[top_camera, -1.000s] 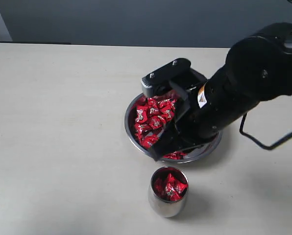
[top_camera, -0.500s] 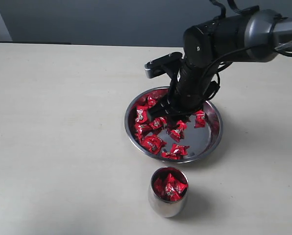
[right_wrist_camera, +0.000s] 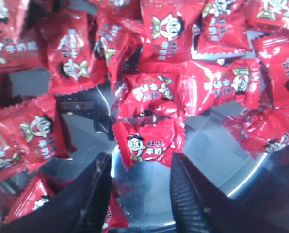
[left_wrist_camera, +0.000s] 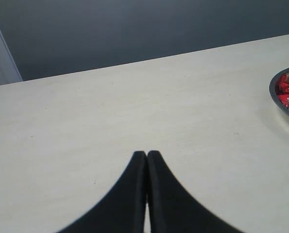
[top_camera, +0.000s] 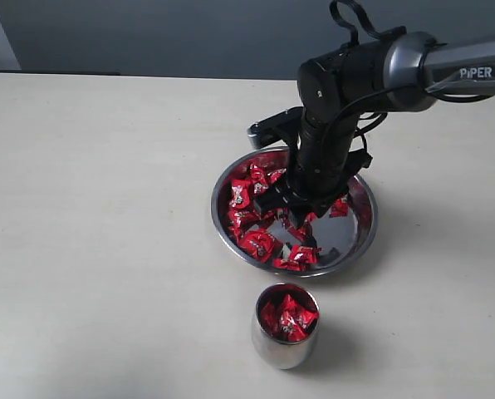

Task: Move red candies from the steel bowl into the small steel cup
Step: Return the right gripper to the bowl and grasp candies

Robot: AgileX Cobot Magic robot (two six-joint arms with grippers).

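- The right gripper (right_wrist_camera: pixel 139 165) hangs low inside the bowl (top_camera: pixel 224 229) with its jaws apart and nothing between them gripped. One candy (right_wrist_camera: pixel 152 143) lies just ahead of the gap, and its lower edge sits between the two fingers (right_wrist_camera: pixel 93 194).
- The step in hand, as I judge it, is closing on that candy.
- The pads ought to come down on the plump middle of the candy, not on its crimped edge (these wrappers look slick and likely to slip out).
- A second wrapper lies touching it on the far side and partly overlaps it. A slow, centred close should keep that one from being dragged along.
- The candy rests on bare shiny steel, so the tips should stop just short of the bottom. Scraping it could push the shallow bowl across the table (left_wrist_camera: pixel 86 121).
- The rest of the candies (top_camera: pixel 247 218) lie mostly in the left half of the bowl, so a straight upward lift should clear them.
- The cup (top_camera: pixel 281 353) stands near the bowl on the camera's side, not touching it, and is already filled nearly to the brim. A low release right over its mouth would suit, or the candy may bounce off the pile.
- The left gripper (left_wrist_camera: pixel 147 155) is pinched closed and empty above bare table, well apart from the work.
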